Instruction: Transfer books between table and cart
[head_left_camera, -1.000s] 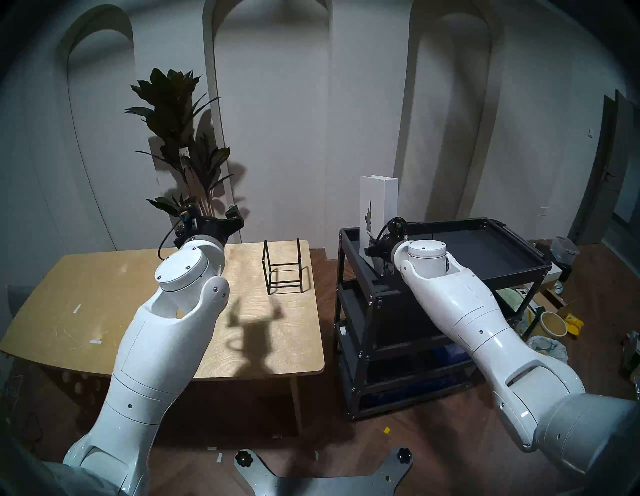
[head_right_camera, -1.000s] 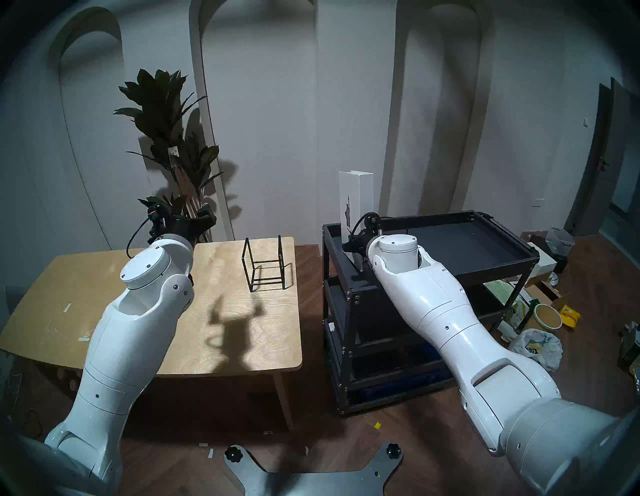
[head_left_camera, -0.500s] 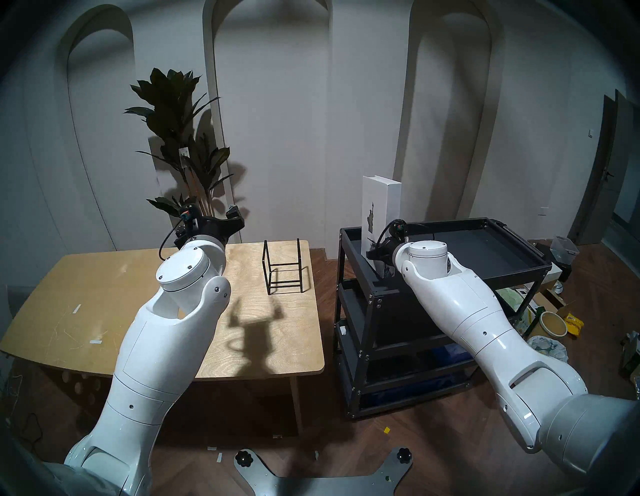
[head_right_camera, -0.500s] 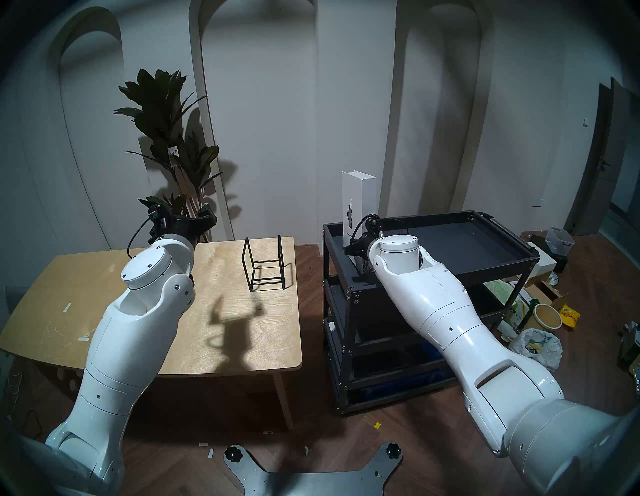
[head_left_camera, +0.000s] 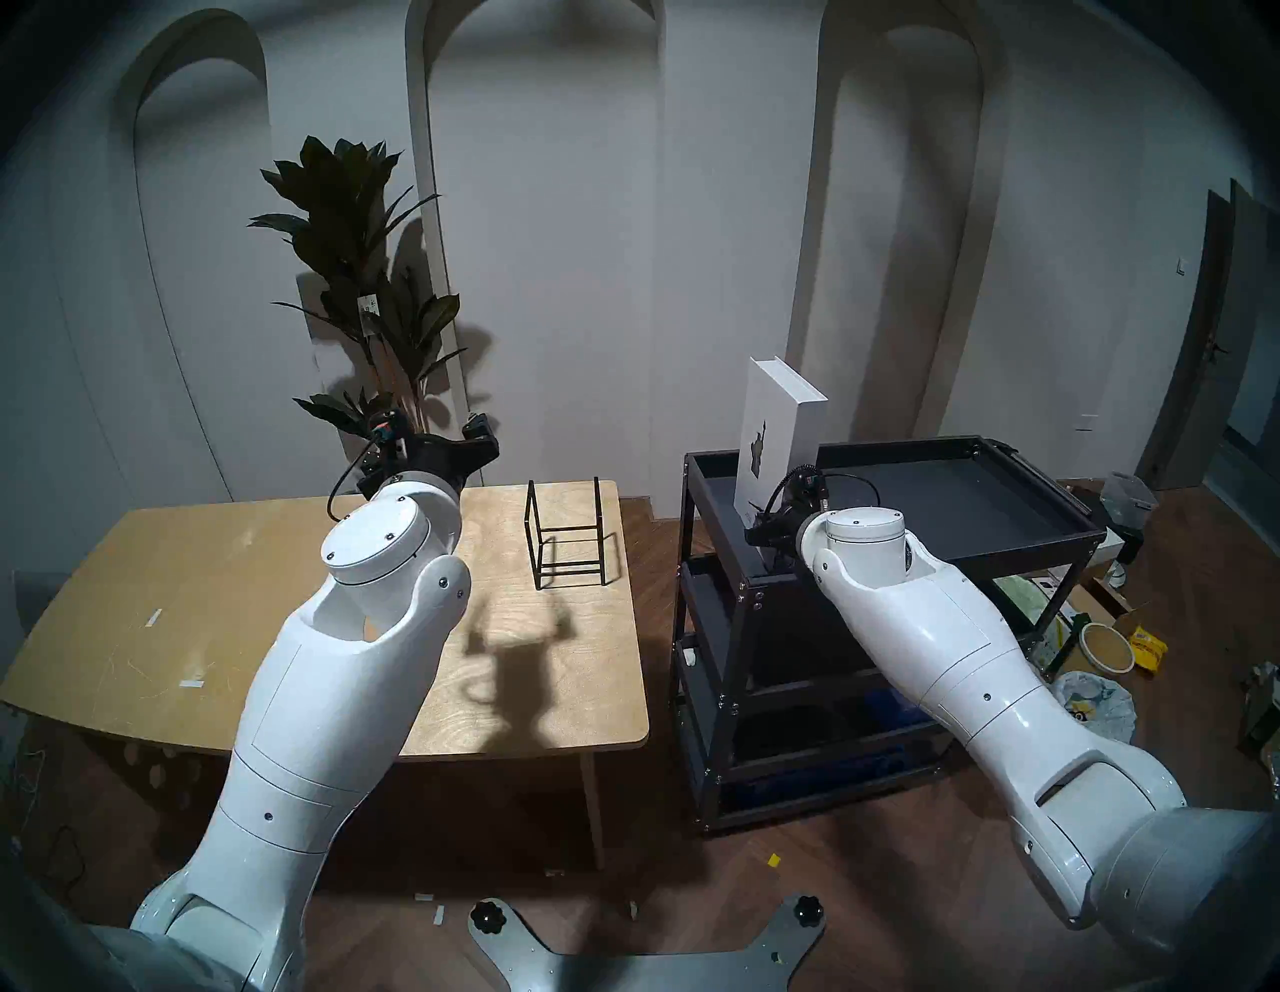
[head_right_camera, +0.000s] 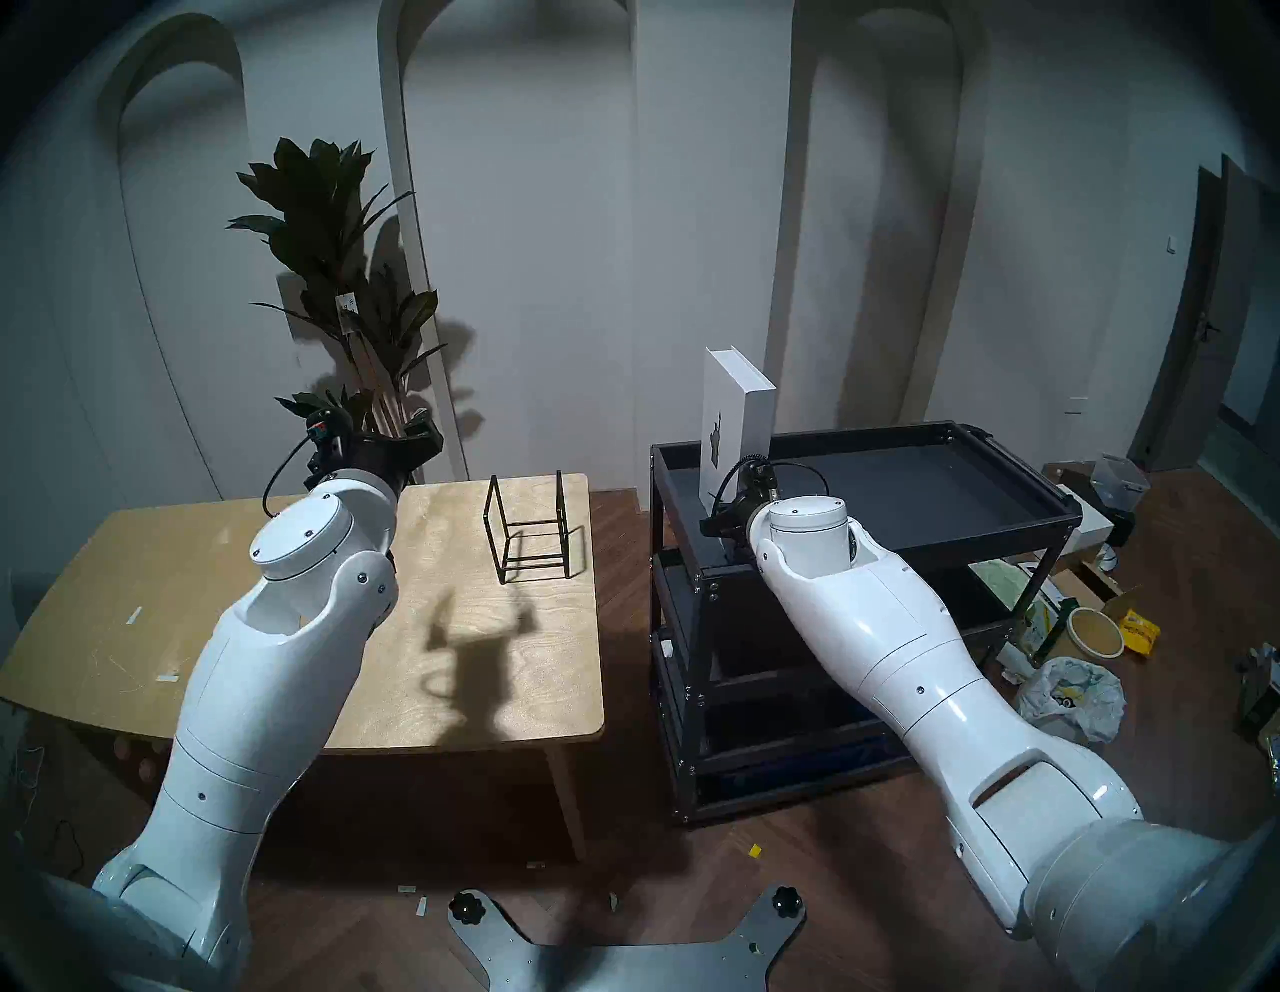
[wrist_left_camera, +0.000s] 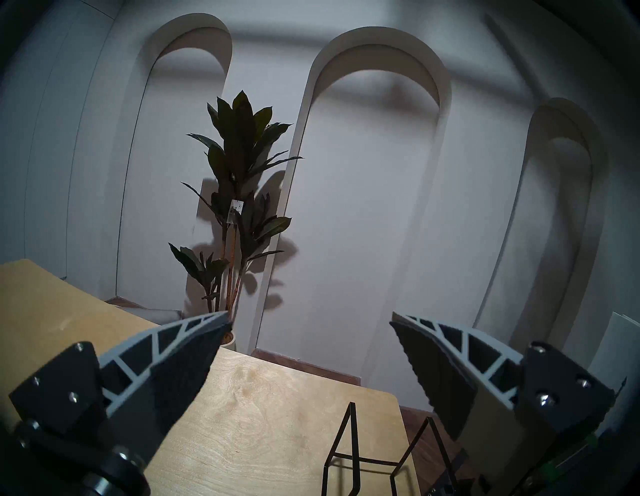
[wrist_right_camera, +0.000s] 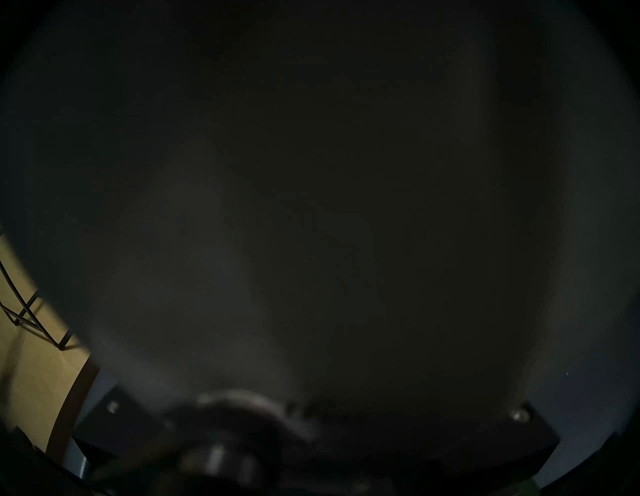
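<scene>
A thick white book (head_left_camera: 779, 422) with a dark statue drawing stands on end over the front left corner of the black cart (head_left_camera: 970, 512), its top leaning right. My right gripper (head_left_camera: 762, 537) is shut on the book's lower end, which my wrist hides. The book (wrist_right_camera: 311, 207) fills the right wrist view as a dark blur. My left gripper (head_left_camera: 443, 433) hangs open above the far edge of the plywood table (head_left_camera: 208, 568). Its two fingers (wrist_left_camera: 194, 350) stand wide apart with nothing between them.
A black wire rack (head_left_camera: 564, 540) stands empty on the table's far right corner. A tall potted plant (head_left_camera: 360, 242) is behind the table. Boxes, bags and a round lid (head_left_camera: 1108, 648) litter the floor right of the cart. A gap of wooden floor separates table and cart.
The right arm has drawn back and to the right with the book, which has turned and tipped its top to the right. The left arm has shifted slightly right, still open.
</scene>
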